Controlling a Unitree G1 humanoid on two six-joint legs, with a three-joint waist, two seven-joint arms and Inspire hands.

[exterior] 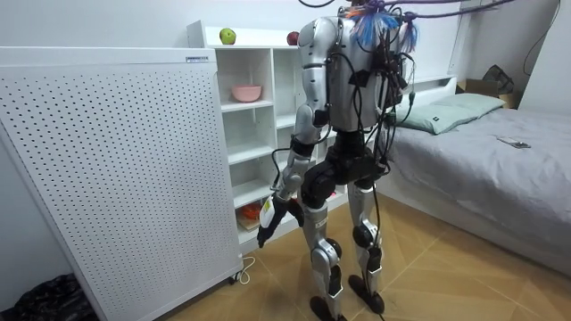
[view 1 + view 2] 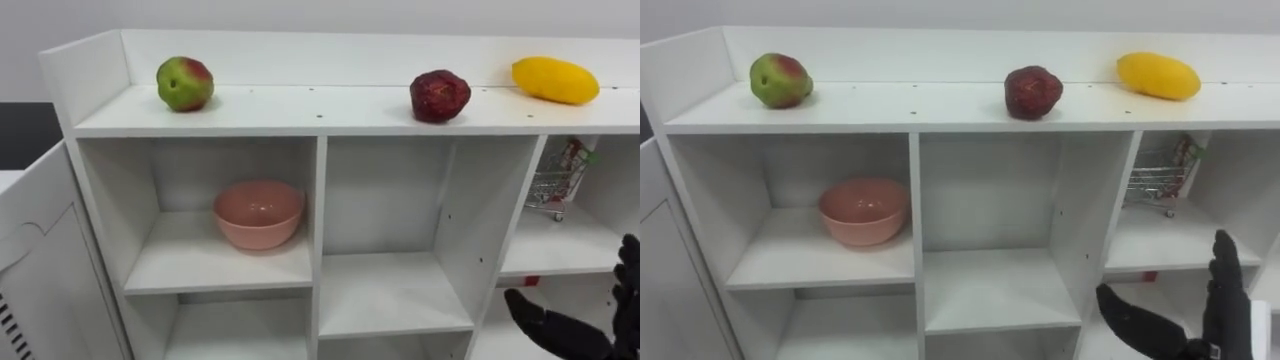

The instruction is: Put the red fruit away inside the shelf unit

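Three fruits are set along the top of the closet (image 2: 320, 125), well apart: an apple (image 2: 184, 83) at the left end, a dark fruit (image 2: 439, 96) right of the middle, and a mango (image 2: 555, 80) at the right end. A bowl (image 2: 259, 213) is placed in the upper left compartment, below the apple. A small wire cart (image 2: 560, 180) is kept in the upper right compartment, under the mango. The right hand (image 2: 550, 322) is held before the lower right compartments.
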